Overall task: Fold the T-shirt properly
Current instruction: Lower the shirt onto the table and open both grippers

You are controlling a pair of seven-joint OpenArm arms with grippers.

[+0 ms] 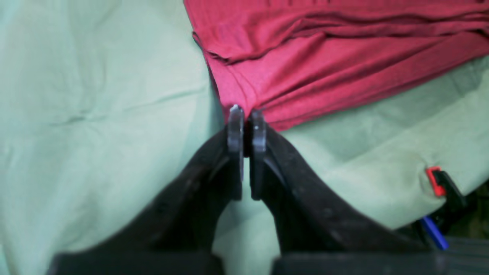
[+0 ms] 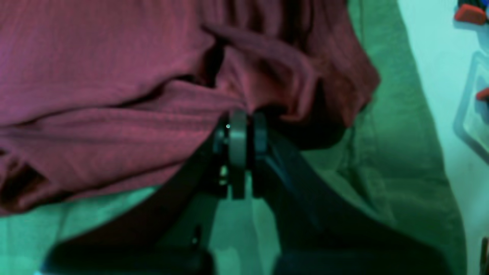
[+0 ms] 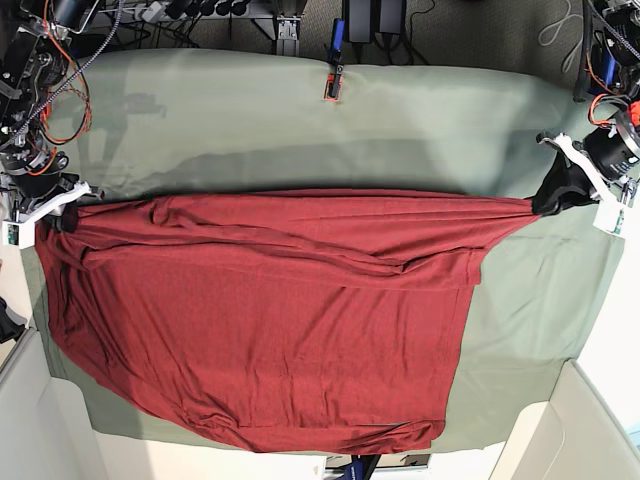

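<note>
Plainly, both sets of jaws were pinching the shirt (image 3: pixel 270 330): the left gripper (image 1: pixel 246 114) held one corner, the right gripper (image 2: pixel 244 126) the opposite one, stretching that edge taut across the desk's green cloth (image 3: pixel 250 120), the rest lying spread flat.

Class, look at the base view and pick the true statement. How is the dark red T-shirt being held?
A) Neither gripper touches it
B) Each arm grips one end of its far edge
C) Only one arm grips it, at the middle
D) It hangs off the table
B: the left gripper and right gripper each pinch an end of the T-shirt, its far edge stretched between them.
</note>
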